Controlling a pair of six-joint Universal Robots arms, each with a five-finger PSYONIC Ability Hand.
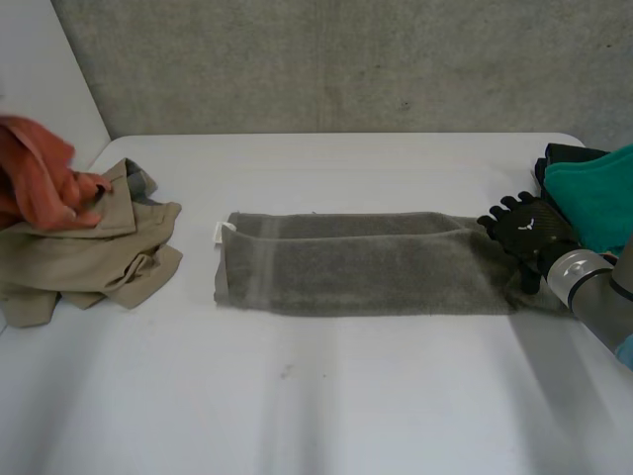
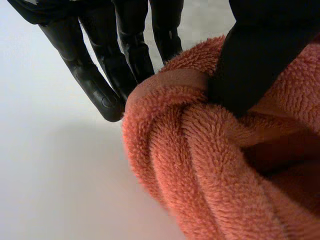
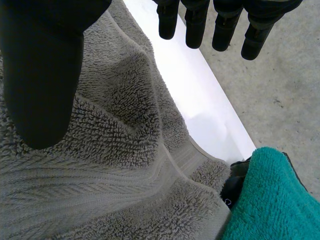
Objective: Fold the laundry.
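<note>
The orange towel (image 1: 35, 173) and teal cloth (image 1: 593, 193) are cut off.

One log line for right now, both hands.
left hand: pinching orange towel | right hand: open, at grey towel end | beige pile: unfolded

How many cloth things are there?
5. An orange towel is lifted at the far left, a beige garment lies crumpled by it, a grey towel lies in the middle, and a teal towel sits far right on a black cloth. The piles may hide more.

Bright, even light thru-out; sheen on table (image 1: 326, 396); soft shadow under grey towel (image 1: 366, 265)
</note>
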